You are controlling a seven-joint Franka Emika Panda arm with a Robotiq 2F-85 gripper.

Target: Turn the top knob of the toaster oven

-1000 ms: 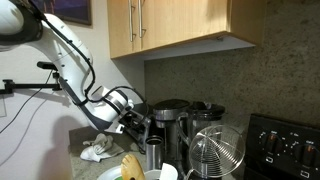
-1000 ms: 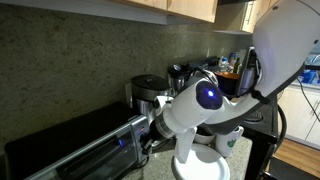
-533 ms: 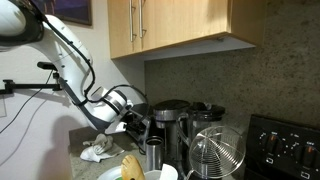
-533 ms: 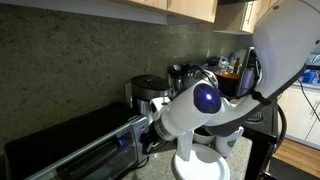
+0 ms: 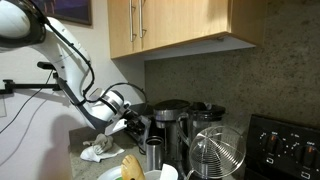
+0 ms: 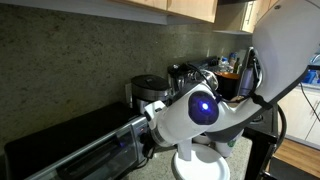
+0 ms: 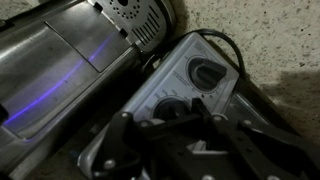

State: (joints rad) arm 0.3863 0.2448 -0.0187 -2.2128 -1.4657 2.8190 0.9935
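Note:
The toaster oven (image 6: 80, 150) is a low silver box with a dark glass front, against the backsplash. In the wrist view its silver control panel (image 7: 150, 100) fills the middle, with one free dark knob (image 7: 207, 73) farther off. A second knob (image 7: 172, 108) sits just beyond the fingers of my gripper (image 7: 185, 125), which are closed on nothing. In an exterior view my gripper (image 6: 149, 130) presses against the oven's right end, mostly hidden by the wrist. In an exterior view my gripper (image 5: 135, 122) hides part of the oven.
A taller black-and-silver coffee maker (image 6: 148, 92) stands right beside the oven and shows in the wrist view (image 7: 90, 50). A black stove with dials (image 5: 285, 145), a wire-and-glass vessel (image 5: 215, 150), a wooden utensil (image 5: 131, 165) and a white cloth (image 5: 98, 152) crowd the counter.
My wrist has rotated in place at the oven's panel; its blue light has swung downward. The arm has not shifted otherwise.

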